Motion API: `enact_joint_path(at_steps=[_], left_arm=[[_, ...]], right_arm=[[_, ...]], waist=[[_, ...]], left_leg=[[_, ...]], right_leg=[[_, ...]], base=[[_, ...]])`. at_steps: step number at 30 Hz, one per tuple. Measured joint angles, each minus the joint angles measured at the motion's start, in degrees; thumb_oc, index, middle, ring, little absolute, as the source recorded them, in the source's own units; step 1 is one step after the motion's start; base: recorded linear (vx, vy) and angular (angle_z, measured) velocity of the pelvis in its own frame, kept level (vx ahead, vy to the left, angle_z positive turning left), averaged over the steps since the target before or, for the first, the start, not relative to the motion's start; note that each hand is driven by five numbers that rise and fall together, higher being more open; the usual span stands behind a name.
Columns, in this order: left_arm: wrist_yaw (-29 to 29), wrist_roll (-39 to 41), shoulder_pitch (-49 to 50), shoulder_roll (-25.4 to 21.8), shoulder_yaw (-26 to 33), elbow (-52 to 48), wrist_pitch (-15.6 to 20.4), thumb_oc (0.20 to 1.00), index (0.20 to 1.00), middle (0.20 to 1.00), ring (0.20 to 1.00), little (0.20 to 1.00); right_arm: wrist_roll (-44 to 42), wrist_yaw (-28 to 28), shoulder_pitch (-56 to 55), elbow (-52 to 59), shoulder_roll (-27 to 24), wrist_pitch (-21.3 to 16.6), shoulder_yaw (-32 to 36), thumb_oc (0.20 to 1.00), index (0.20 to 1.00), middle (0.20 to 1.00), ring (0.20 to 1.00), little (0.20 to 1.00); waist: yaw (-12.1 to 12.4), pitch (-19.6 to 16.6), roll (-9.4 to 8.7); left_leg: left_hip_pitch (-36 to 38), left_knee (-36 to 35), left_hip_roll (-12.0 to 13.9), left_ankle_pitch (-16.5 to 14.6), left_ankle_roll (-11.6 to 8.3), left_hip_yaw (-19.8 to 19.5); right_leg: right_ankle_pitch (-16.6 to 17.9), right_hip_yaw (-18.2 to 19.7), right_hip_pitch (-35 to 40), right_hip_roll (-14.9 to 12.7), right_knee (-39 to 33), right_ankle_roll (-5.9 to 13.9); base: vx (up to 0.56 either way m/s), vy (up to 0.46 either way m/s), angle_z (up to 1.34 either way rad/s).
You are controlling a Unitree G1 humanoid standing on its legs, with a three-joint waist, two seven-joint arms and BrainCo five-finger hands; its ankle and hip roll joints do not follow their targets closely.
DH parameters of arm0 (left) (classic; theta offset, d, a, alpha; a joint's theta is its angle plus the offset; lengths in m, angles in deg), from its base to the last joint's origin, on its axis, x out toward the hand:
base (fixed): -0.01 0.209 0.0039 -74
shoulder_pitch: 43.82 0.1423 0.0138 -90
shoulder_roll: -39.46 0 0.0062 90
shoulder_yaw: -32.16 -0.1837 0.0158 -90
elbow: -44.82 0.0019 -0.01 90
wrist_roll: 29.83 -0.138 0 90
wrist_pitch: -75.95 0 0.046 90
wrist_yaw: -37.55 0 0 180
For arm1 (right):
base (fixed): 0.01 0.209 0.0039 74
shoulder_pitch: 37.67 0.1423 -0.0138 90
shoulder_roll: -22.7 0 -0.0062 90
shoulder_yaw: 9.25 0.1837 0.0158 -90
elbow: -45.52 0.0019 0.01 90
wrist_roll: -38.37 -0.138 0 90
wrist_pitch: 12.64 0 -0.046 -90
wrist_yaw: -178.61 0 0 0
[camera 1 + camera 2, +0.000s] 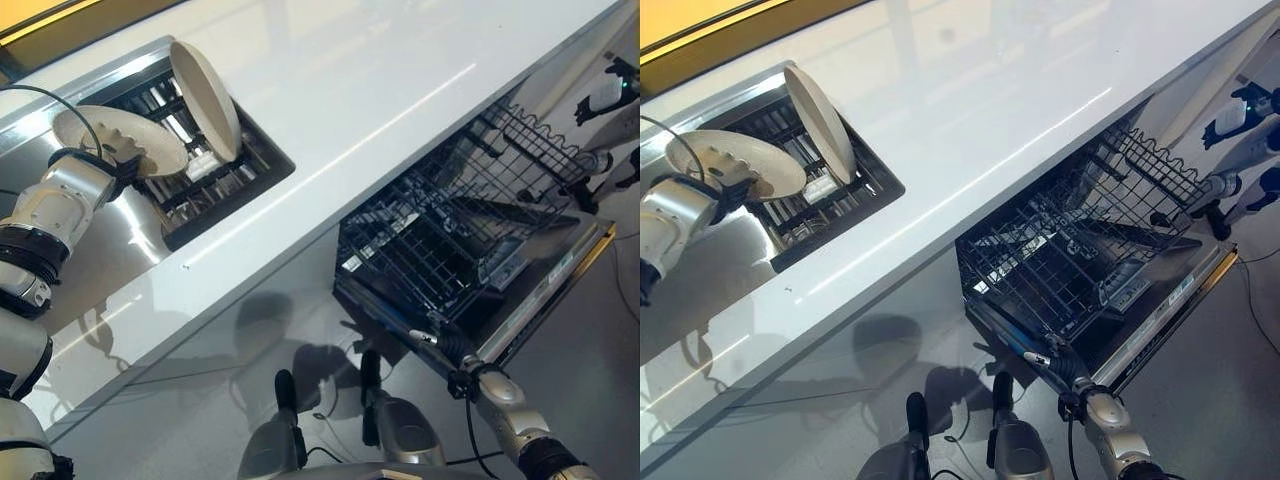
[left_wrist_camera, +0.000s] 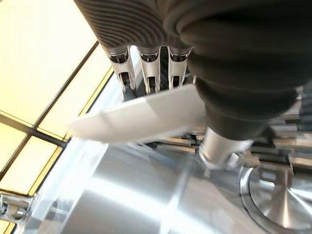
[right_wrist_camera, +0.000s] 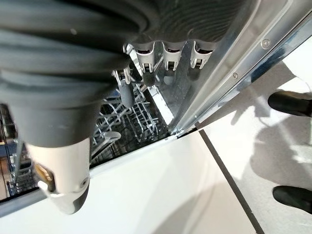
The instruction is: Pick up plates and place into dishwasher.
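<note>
So on my far left, the left hand [image 1: 118, 160] has one plate [image 1: 120, 140] pinched at its near rim, fingers [image 2: 148, 73] on one face and the thumb on the other, still closing on it. That plate sits nearly flat, tipped up a bit, its free edge sticking out over the sink rack [image 1: 200, 180]. I count two plates total: the second plate [image 1: 205, 100] stands on edge in the rack just beside the held one, leaning, its face turned toward the hand. The rack is set into the steel sink [image 1: 120, 250] at the left end of the white table [image 1: 380, 90].

Moving right, the dishwasher [image 1: 540, 300] is open below the table edge with its dark wire basket [image 1: 450, 240] pulled out. My right hand [image 1: 448, 348] is at the near corner of the basket. From the wrist cam its fingers [image 3: 165, 63] look spread open, and they're not gripping anything
</note>
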Motion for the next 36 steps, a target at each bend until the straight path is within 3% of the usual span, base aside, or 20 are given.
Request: enact_joint_path(at_steps=[9, 13, 17, 24, 30, 36], left_arm=[[-7.4, 2.8, 0.6, -0.6, 0.0, -0.4, 0.9, 0.2, 0.2, 0.2, 0.2, 0.2], [-10.1, 7.0, 3.1, -1.5, 1.6, -3.2, 0.5, 0.2, 0.2, 0.2, 0.2, 0.2], [-14.9, 11.8, 11.1, -1.7, 7.1, -9.5, 0.1, 0.2, 0.2, 0.2, 0.2, 0.2], [-23.5, 17.9, 25.9, -1.7, 17.0, -19.1, 0.4, 0.2, 0.2, 0.2, 0.2, 0.2], [-29.4, 20.2, 31.1, 0.1, 22.4, -27.6, 4.2, 0.2, 0.2, 0.2, 0.2, 0.2], [-28.1, 26.5, 31.2, 4.6, 24.0, -38.6, 11.6, 0.2, 0.2, 0.2, 0.2, 0.2]], right_arm=[[-1.0, 1.2, -0.6, 1.0, 0.0, -1.1, 0.2, 1.0, 1.0, 1.0, 1.0, 1.0], [-0.4, 1.1, -2.5, 4.0, 0.3, -2.6, 0.0, 1.0, 1.0, 1.0, 1.0, 1.0], [4.5, -1.1, -5.3, 11.1, 0.3, -5.7, -0.1, 1.0, 1.0, 1.0, 1.0, 1.0], [15.6, -7.0, -2.6, 28.3, -2.3, -16.2, 3.3, 1.0, 1.0, 1.0, 1.0, 1.0], [25.3, -13.3, 3.4, 34.9, -8.2, -19.6, 4.4, 1.0, 1.0, 1.0, 1.0, 1.0], [38.7, -21.8, 16.0, 36.2, -14.9, -18.1, 4.0, 1.0, 1.0, 1.0, 1.0, 1.0]], waist=[[-0.3, -0.2, -0.01], [0.5, -1.9, -0.01], [1.1, -4.7, -0.06], [2.7, -11.0, -0.11], [6.2, -14.4, -0.32], [8.2, -16.0, -0.54]], left_leg=[[2.2, 0.0, 0.0, 0.0, 0.0, -0.2], [2.9, 0.0, 0.1, 0.0, 0.01, -0.4], [4.3, 0.0, 0.1, -0.1, -0.05, -0.4], [6.2, -0.1, 0.4, -0.3, 0.18, -0.6], [7.2, -0.1, 0.3, -0.3, 0.19, -0.8], [7.3, -0.1, 0.2, 0.1, 0.19, -2.1]], right_leg=[[-0.1, -0.3, 2.4, 0.0, 0.0, -0.02], [-0.1, -0.3, 3.1, 0.0, 0.0, -0.03], [-0.4, -0.2, 4.5, 0.0, 0.0, 0.09], [-0.8, 0.0, 6.3, 0.2, -0.3, 0.0], [-0.9, -0.2, 7.9, 0.1, -0.3, 0.01], [-0.8, -0.7, 8.6, 0.1, -0.3, 0.05]], base=[[0.02, -0.01, 0.02], [0.02, -0.012, 0.0], [0.06, -0.02, 0.0], [0.03, -0.035, -0.01], [-0.01, -0.062, 0.04], [0.0, -0.071, 0.09]])
